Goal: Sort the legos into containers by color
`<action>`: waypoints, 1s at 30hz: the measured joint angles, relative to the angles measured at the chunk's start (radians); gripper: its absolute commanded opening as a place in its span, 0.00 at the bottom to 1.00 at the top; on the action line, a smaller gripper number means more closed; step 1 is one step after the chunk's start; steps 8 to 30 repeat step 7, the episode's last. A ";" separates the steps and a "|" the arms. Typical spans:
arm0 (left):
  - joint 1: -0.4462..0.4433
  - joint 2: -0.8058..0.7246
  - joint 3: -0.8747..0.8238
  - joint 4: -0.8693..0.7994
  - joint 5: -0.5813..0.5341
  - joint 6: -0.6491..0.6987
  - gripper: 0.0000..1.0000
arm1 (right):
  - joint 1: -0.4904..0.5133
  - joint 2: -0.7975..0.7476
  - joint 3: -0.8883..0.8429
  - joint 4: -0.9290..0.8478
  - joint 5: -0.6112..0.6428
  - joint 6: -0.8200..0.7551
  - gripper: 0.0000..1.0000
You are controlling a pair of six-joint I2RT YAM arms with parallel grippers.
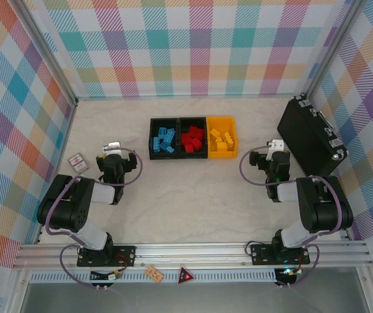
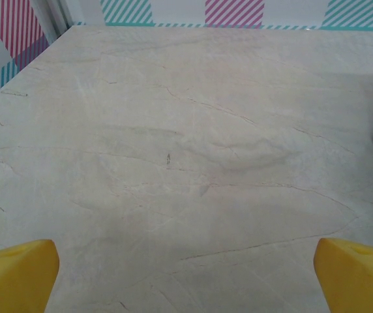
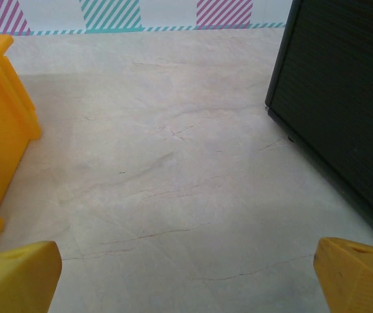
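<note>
Checking for strays finishes the job: legos (image 1: 192, 139) sit color-sorted in the bins (image 1: 165, 156). Left end effector (image 2: 186, 279) and right end effector (image 3: 186, 279) hang wide open, empty, above the desk (image 2: 173, 130); retract slowly.

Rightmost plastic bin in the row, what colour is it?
Yellow-orange rectangular plastic bin, clearest in top external view.

Left tool (image 2: 186, 264) and right tool (image 3: 186, 264) both gape wide, holding nothing.

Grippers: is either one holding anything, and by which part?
Nothing is held. The left gripper and right gripper are both open, with bare table between their fingers.
</note>
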 measured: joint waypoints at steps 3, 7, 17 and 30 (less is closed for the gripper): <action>0.000 0.000 0.000 -0.002 0.001 -0.003 1.00 | -0.008 0.000 0.006 -0.016 -0.029 0.008 0.99; 0.000 0.000 0.000 -0.002 0.001 -0.005 1.00 | -0.025 0.000 0.017 -0.030 -0.060 0.013 0.99; 0.000 0.000 0.000 -0.002 0.001 -0.005 1.00 | -0.025 0.000 0.017 -0.030 -0.060 0.013 0.99; 0.000 0.000 0.000 -0.002 0.001 -0.005 1.00 | -0.025 0.000 0.017 -0.030 -0.060 0.013 0.99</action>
